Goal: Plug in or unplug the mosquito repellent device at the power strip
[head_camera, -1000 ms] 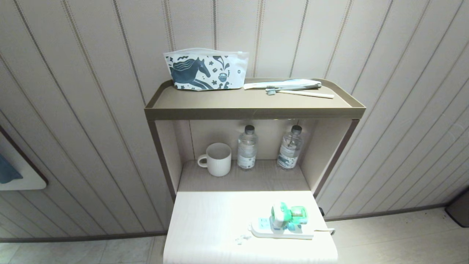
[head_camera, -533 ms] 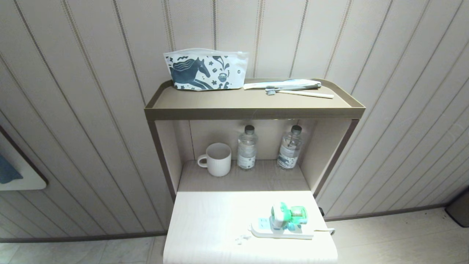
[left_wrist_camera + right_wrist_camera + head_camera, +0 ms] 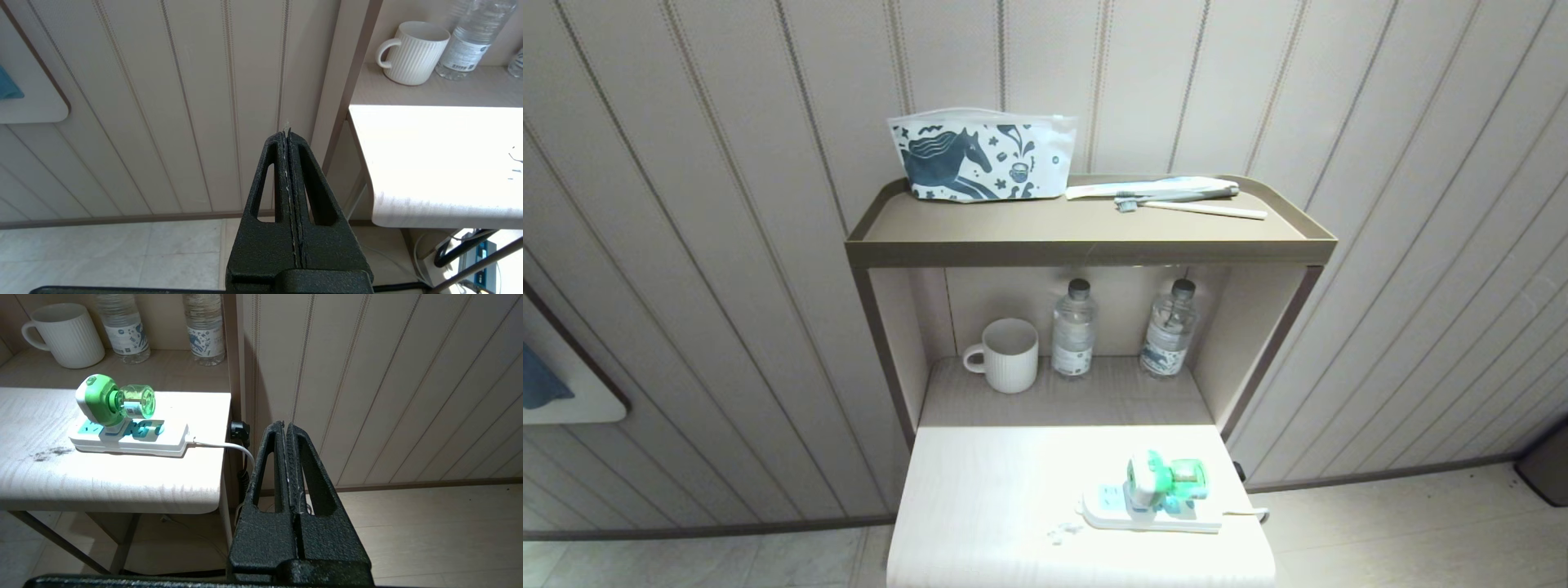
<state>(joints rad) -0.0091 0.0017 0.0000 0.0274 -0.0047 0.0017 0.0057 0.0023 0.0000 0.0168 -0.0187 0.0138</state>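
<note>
Nothing moved, rounded green-white mosquito repellent device (image 3: 1164,480) seemingly plugged

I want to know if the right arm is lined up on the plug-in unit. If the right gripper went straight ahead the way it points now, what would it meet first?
Probably the panelled wall, not the mosquito repellent device. The right gripper, shut, points past the table's edge; the device sits plugged into the power strip, off to one side. Depth is uncertain.
</note>
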